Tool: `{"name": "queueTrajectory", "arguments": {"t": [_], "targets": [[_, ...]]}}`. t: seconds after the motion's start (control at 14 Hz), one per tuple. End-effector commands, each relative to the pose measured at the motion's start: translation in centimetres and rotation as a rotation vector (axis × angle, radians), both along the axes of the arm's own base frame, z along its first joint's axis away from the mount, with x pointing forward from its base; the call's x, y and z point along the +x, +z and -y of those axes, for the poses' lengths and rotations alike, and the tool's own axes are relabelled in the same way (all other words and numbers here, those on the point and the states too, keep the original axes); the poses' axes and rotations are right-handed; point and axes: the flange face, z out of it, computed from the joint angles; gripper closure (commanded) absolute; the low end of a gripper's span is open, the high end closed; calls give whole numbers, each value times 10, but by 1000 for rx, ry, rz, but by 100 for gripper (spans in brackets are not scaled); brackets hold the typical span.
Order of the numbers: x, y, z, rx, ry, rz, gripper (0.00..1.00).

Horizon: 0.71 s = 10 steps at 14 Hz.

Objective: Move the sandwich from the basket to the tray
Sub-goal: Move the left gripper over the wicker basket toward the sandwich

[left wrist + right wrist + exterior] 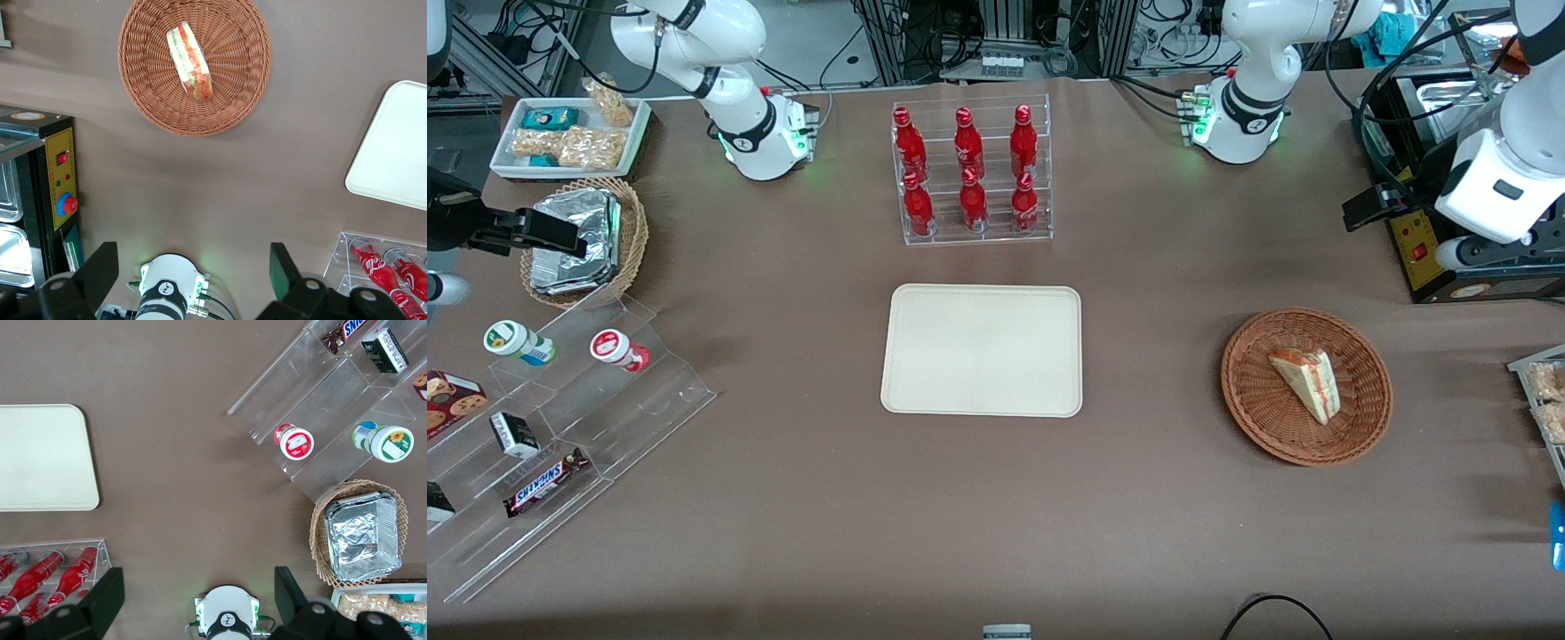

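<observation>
1. I see the sandwich (1306, 383) lying in the wicker basket (1258, 413), well apart from the empty tray (982, 349).
2. My gripper (193, 277) hovers high above the table, fingers spread wide, holding nothing.
3. Next I'd descend over the wedge and close across it.

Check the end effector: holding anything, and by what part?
Nothing held. The end effector is open, up above the table; the sandwich lies untouched in the basket.
</observation>
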Motion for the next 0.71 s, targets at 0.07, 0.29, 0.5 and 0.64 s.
{"name": "queueTrajectory", "arguments": {"t": [0.07,0.29,0.5,0.64], "targets": [[9,-15,-2,-5,11,-44,0],[24,-58,-27,-9,72,-102,0],[35,-122,-51,-16,118,-55,0],[31,-172,-50,-18,119,-2,0]]}}
